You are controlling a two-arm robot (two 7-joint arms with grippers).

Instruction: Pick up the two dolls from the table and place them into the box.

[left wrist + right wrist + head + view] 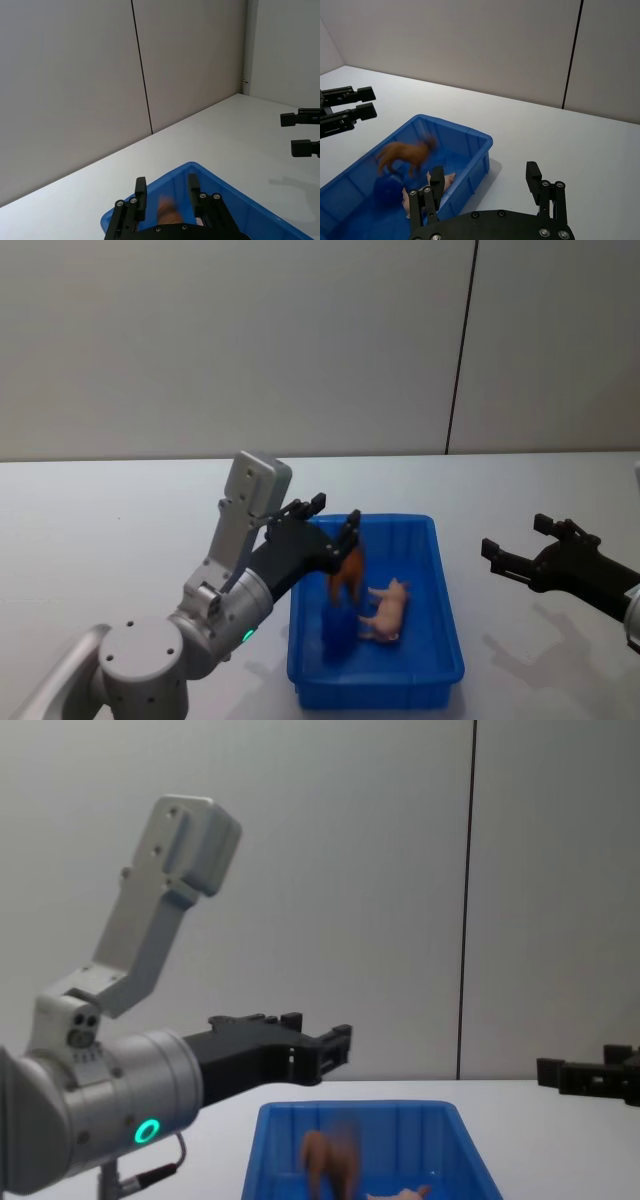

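Fuzzy doll (347, 578) above ribbed box (445, 592).

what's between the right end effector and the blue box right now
Just bare white tabletop. In the head view, nothing sits between the open right end effector and the bright blue rectangular plastic bin; the right wrist view shows the same bare stretch.

Silver-grey arms, black grippers (335, 523), green ring light

Even soft light; brown doll (346, 575) motion-blurred.
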